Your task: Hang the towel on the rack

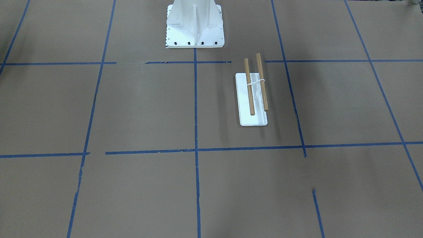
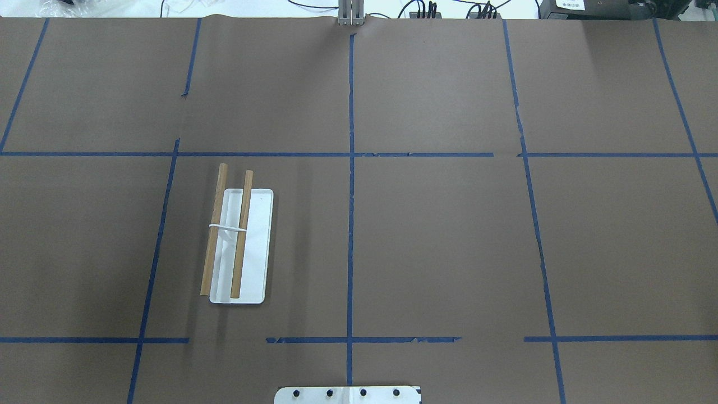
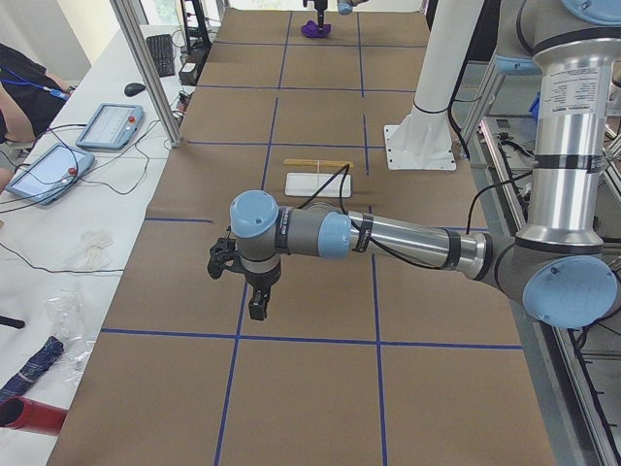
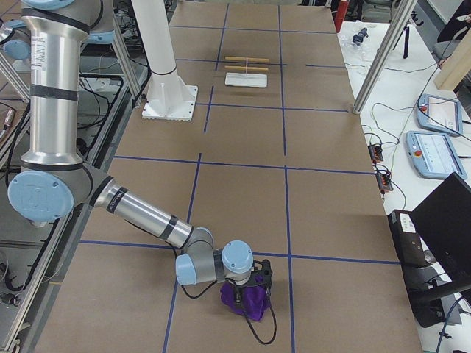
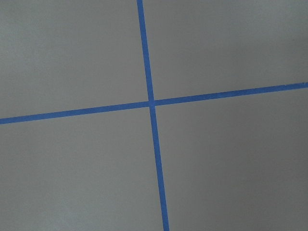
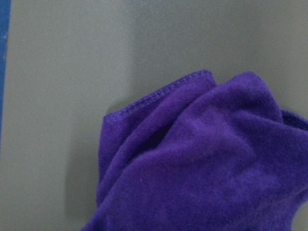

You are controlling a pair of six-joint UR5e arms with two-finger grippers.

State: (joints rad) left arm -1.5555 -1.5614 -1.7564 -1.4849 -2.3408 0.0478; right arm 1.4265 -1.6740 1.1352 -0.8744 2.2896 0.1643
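Observation:
The rack (image 1: 254, 87) has two wooden dowels over a flat white base and stands on the brown table; it also shows in the overhead view (image 2: 230, 235) and both side views (image 3: 318, 175) (image 4: 246, 70). The purple towel (image 4: 246, 300) lies crumpled at the table's far right end and fills the right wrist view (image 6: 207, 163). My right gripper (image 4: 255, 283) is right above it, touching or nearly so; I cannot tell whether it is open or shut. My left gripper (image 3: 254, 303) hangs over bare table at the left end, far from the rack; I cannot tell its state.
The white bolted pedestal (image 1: 195, 26) (image 3: 427, 126) stands beside the rack. Blue tape lines (image 5: 150, 103) grid the table. Aluminium posts (image 3: 146, 68) and operator tablets (image 3: 107, 126) line the far side. A laptop (image 4: 445, 235) sits off the table.

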